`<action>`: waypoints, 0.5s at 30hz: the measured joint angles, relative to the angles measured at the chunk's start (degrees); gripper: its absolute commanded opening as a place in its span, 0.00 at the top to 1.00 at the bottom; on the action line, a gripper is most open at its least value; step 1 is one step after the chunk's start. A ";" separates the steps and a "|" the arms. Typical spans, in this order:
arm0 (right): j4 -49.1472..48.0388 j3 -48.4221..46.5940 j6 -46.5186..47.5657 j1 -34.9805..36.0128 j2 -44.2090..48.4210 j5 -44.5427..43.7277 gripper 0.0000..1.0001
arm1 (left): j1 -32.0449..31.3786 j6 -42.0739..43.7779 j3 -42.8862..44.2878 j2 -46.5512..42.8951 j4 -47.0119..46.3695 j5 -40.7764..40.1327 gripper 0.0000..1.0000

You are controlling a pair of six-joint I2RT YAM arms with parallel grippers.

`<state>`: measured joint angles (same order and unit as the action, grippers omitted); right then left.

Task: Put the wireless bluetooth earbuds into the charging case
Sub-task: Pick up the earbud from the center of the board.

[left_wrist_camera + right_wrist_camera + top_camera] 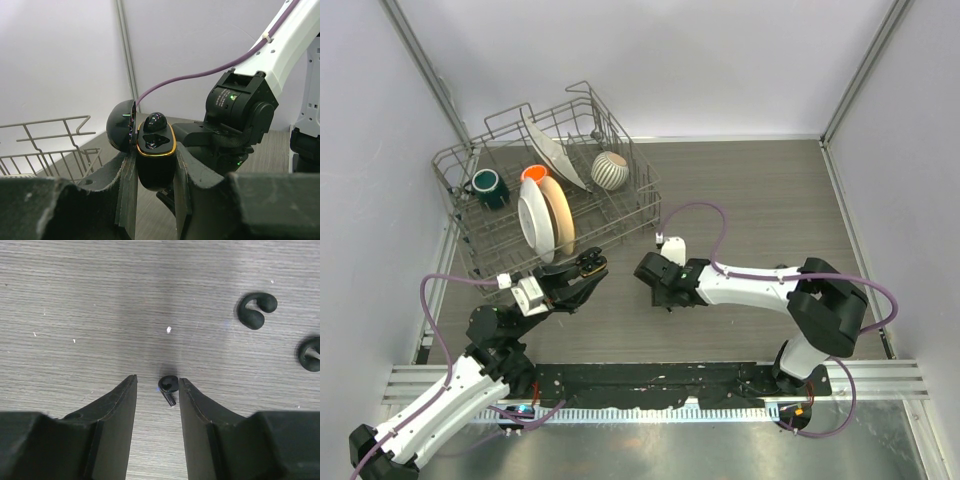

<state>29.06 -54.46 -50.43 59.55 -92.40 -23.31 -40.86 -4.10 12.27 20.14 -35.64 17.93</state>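
Observation:
My left gripper (156, 172) is shut on the black charging case (156, 165) with a gold rim, and holds it above the table. Its lid (119, 132) stands open to the left. One glossy earbud (155, 120) sits in the far slot, and the near slot (152, 142) is empty. In the top view the case (592, 265) is by the rack's front. My right gripper (157, 382) is open and low over the table, fingers either side of a small black stemmed earbud (168, 388), which lies close to the right finger (197, 405).
Two black C-shaped hook pieces (256, 310) (310, 354) lie on the table to the right of the right gripper. A wire dish rack (620, 215) with plates, a green mug (488, 186) and a ribbed cup stands at the back left. The right arm's wrist (240, 107) is close to the right of the case.

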 measured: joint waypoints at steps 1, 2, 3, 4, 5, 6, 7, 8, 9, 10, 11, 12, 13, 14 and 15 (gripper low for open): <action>0.04 -0.28 0.85 -0.15 0.00 0.26 0.55 | 0.00 0.00 0.00 0.00 -0.02 0.00 1.00; 0.17 -0.61 1.60 -0.28 -0.02 0.44 0.55 | 0.00 0.00 0.00 0.00 -0.04 0.00 1.00; 0.22 -0.76 2.10 -0.39 -0.02 0.50 0.55 | 0.00 0.00 0.00 0.00 -0.02 0.00 1.00; 0.39 -0.98 2.54 -0.48 -0.02 0.52 0.55 | 0.00 0.00 0.00 0.00 0.00 0.00 1.00; 0.63 -1.11 2.91 -0.50 -0.02 0.57 0.56 | 0.00 0.00 0.00 0.00 -0.02 0.00 1.00; 0.87 -1.22 3.21 -0.55 -0.02 0.61 0.56 | 0.00 0.00 0.00 0.00 -0.04 0.00 1.00; 1.09 -1.29 3.58 -0.55 -0.02 0.76 0.56 | 0.00 0.00 0.00 0.00 -0.04 0.00 1.00; 1.29 -1.29 3.80 -0.63 -0.07 0.94 0.56 | 0.00 0.00 0.00 0.00 -0.04 0.00 1.00; 1.49 -1.31 3.98 -0.68 -0.26 1.11 0.56 | 0.00 0.00 0.00 0.02 -0.04 0.02 1.00; 1.55 -1.31 4.09 -0.70 -0.44 1.25 0.56 | 0.00 0.00 0.00 0.02 -0.07 0.00 1.00; 1.66 -1.38 4.22 -0.70 -0.79 1.42 0.57 | 0.00 0.00 0.00 0.07 -0.07 0.02 1.00; 1.73 -1.38 4.31 -0.70 -1.27 1.64 0.57 | 0.00 0.00 0.00 0.13 -0.07 0.02 1.00; 1.77 -1.38 4.46 -0.70 -1.77 1.84 0.57 | 0.00 0.00 0.00 0.20 -0.02 0.02 1.00; 1.86 -1.38 4.55 -0.70 -2.21 2.01 0.58 | 0.00 0.00 0.00 0.24 -0.04 0.02 1.00; 1.95 -1.38 4.66 -0.70 -2.62 2.16 0.58 | 0.00 0.00 0.00 0.24 -0.02 0.02 1.00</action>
<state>31.00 -55.83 -45.78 58.85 -95.02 -21.15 -40.86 -4.10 12.27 20.38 -35.66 17.96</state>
